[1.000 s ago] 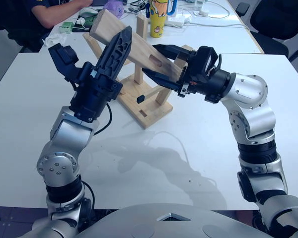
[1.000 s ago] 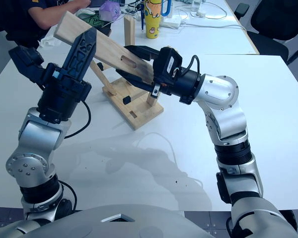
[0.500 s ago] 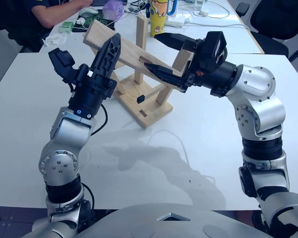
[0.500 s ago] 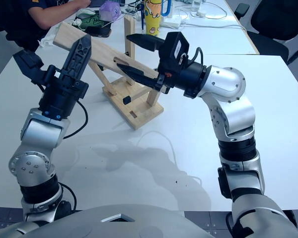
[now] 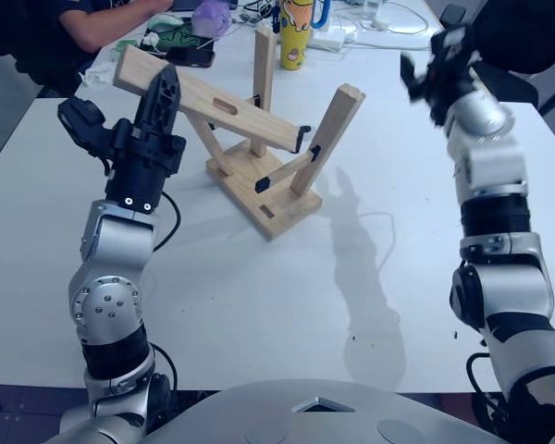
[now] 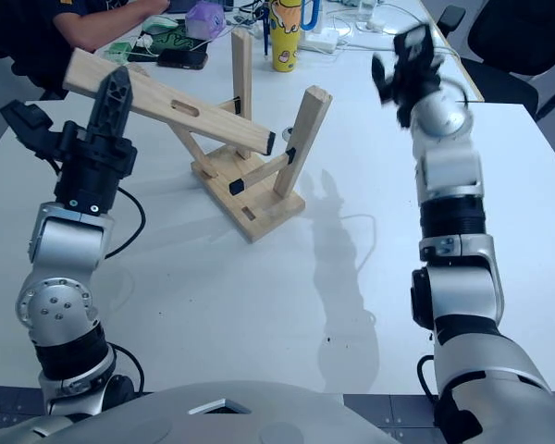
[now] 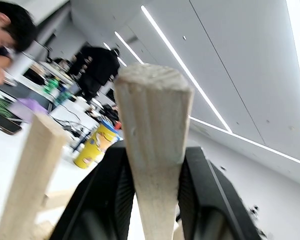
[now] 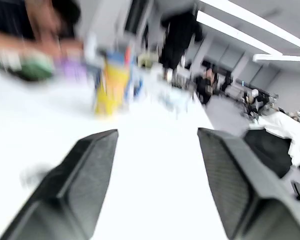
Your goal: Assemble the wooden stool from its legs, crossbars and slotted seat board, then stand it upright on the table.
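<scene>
The slotted seat board [image 5: 276, 199] lies on the white table [image 5: 287, 296] with legs pointing up: one upright leg [image 5: 263, 74] and two tilted legs [image 5: 331, 134]. A short crossbar [image 5: 285, 171] with black ends joins near the right tilted leg. My left gripper [image 5: 163, 104] is shut on a long slotted wooden bar [image 5: 231, 111], held slanting above the board. In the left wrist view the bar's end [image 7: 152, 130] sits between the black fingers [image 7: 105, 200]. My right gripper [image 8: 157, 132] is open and holds nothing, raised high at the table's far right [image 5: 433, 74].
A yellow cup [image 5: 294, 32], a purple object [image 5: 213, 14], a phone [image 5: 190, 57] and cables lie on the far table, where a person sits at the back left. A black chair [image 5: 523, 37] stands at the back right. Bare table spreads in front of the board.
My right gripper let go of the slotted bar and swung away to the back right. My left gripper drew the bar leftward, still shut on it.
</scene>
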Controlling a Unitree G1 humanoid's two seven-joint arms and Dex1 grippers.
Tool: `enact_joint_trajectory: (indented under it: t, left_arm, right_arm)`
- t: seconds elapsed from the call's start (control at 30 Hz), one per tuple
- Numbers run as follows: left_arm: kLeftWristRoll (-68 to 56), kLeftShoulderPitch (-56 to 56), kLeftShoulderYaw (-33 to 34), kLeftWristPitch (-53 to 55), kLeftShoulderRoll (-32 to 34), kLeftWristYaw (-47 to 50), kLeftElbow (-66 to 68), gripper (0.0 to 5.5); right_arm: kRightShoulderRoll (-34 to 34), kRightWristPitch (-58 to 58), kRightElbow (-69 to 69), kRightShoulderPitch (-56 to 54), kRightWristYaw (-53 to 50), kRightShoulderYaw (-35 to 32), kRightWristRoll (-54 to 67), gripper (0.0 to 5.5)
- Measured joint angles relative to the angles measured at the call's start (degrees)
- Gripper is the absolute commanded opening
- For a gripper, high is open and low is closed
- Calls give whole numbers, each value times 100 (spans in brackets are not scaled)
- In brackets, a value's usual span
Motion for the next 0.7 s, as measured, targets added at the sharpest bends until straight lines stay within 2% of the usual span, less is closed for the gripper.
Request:
enact_joint_trajectory:
  t: [0.17,0.33,0.47,0.63,0.7]
  left_arm:
    - [341,-84,124,-5,228,15,72,104]
    - [536,-84,159,16,337,-14,93,104]
    - [626,-95,169,52,408,-97,148,104]
    - [822,-78,183,62,471,-232,161,104]
    - [933,-73,200,61,505,-282,161,104]
  right_arm:
    - [377,-256,59,844,773,707,-224,153]
    - [767,-444,320,1214,831,1132,-542,74]
    - [809,-403,-403,1535,1629,1406,-407,71]
    - [552,-5,-2184,2364,3537,1845,409,71]
    - [494,239,-2441,2379,3658,1843,488,71]
